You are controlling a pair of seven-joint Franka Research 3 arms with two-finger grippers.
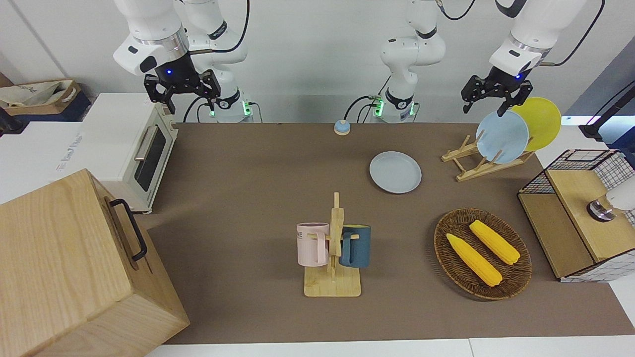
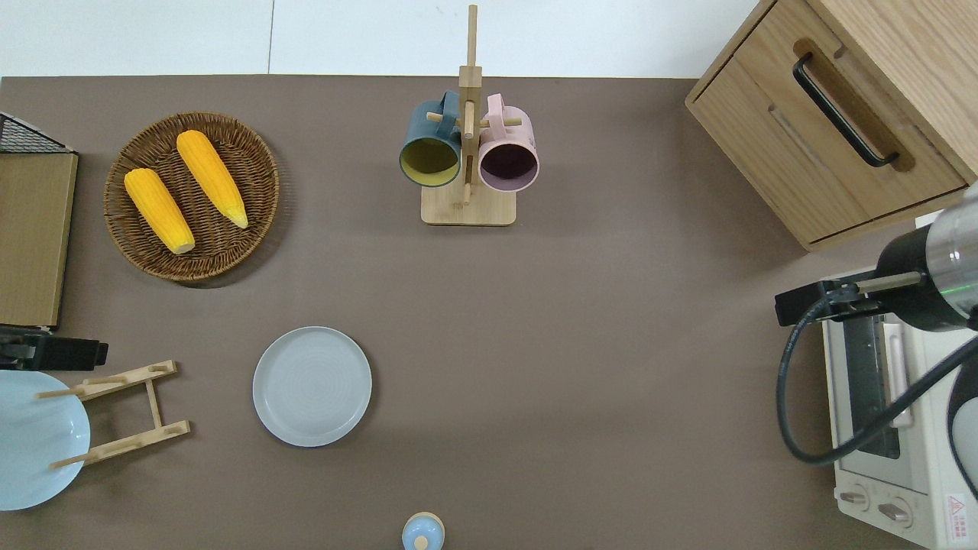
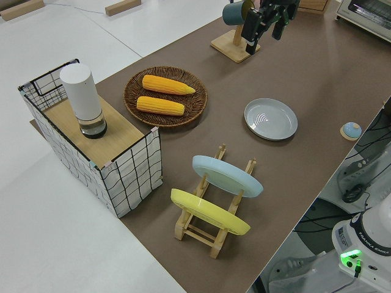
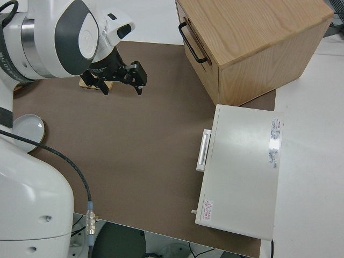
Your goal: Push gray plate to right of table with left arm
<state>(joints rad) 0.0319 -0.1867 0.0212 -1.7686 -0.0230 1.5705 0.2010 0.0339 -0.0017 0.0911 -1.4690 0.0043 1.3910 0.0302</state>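
The gray plate (image 1: 395, 172) lies flat on the brown mat of the table (image 1: 248, 173), nearer to the robots than the wicker basket; it also shows in the overhead view (image 2: 312, 386) and the left side view (image 3: 270, 118). My left gripper (image 1: 485, 103) is open and empty, up in the air over the wooden plate rack (image 2: 114, 412) at the left arm's end of the table, well apart from the gray plate. It shows at the overhead view's edge (image 2: 53, 353). My right gripper (image 1: 182, 94) is open and empty; that arm is parked.
The rack holds a sky-blue plate (image 1: 502, 136) and a yellow plate (image 1: 538, 121). A wicker basket (image 1: 449, 258) holds two corn cobs. A mug tree (image 1: 333, 248) stands mid-table. A toaster oven (image 1: 129, 148), a wooden cabinet (image 1: 64, 267), a wire crate (image 1: 580, 213) and a small blue bell (image 1: 342, 127) stand around.
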